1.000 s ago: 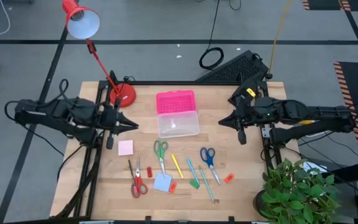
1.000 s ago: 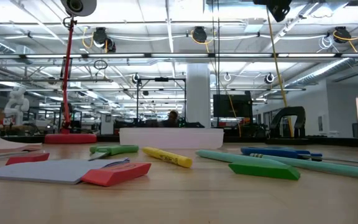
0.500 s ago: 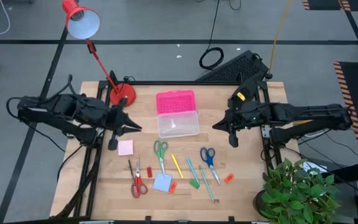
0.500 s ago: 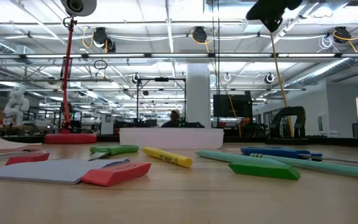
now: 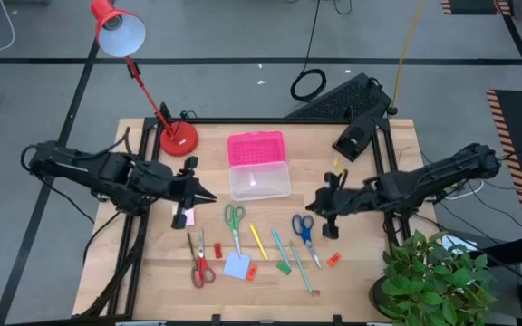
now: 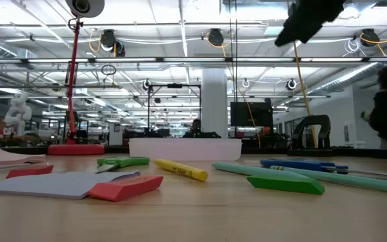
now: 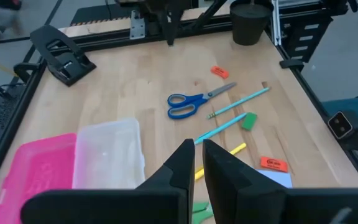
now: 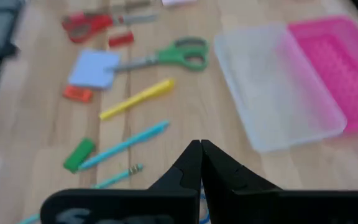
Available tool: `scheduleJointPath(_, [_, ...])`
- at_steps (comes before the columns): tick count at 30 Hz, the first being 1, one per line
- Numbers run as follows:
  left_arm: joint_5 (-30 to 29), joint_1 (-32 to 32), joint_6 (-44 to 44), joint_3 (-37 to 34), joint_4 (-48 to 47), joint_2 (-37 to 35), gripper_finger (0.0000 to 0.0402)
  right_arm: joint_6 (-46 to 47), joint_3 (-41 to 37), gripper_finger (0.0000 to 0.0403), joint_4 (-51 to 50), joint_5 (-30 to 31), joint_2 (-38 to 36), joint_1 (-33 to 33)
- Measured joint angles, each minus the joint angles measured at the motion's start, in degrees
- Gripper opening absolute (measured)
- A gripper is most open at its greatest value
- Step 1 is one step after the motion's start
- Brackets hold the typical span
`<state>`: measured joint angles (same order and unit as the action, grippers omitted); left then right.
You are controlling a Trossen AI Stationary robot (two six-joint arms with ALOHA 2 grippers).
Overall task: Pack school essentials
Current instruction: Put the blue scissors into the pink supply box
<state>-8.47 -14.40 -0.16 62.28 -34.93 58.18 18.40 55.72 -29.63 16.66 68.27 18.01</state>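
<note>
Colour key. Scissors: green-handled (image 5: 234, 216), blue-handled (image 5: 302, 225), red-handled (image 5: 202, 269). Pencils: yellow (image 5: 258, 241), teal (image 5: 280, 244). Erasers: green (image 5: 284, 267), red (image 5: 251, 271). Note pads: pink (image 5: 183, 215), light blue (image 5: 236, 264). The clear box (image 5: 259, 179) is shown with a pink gridded lid (image 5: 256, 148) at 12 o'clock; the desk lamp (image 5: 178, 138) is red.

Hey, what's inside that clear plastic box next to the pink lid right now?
The clear box looks empty: the high view shows only its pale bottom, and the left wrist view nothing inside. The pink lid lies open beside it. All stationery remains out on the table.
</note>
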Motion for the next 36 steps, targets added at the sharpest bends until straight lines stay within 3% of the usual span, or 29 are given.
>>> scheduleJointPath(8, [-0.6, 0.0, 0.0, -6.6, 7.2, 0.0, 0.0037, 1.1, 0.0, 0.0007, -4.0, -0.2, 8.8, 0.0])
scheduleJointPath(26, [-0.6, 0.0, 0.4, -9.2, 7.9, 0.0, 0.0037, -4.6, 0.0, 0.0128, -3.8, -3.5, 21.2, -3.4])
scheduleJointPath(36, [-0.6, 0.0, 0.3, -9.2, 8.2, 0.0, 0.0037, -6.1, -1.1, 0.0132, -1.2, -3.4, 23.4, -4.6])
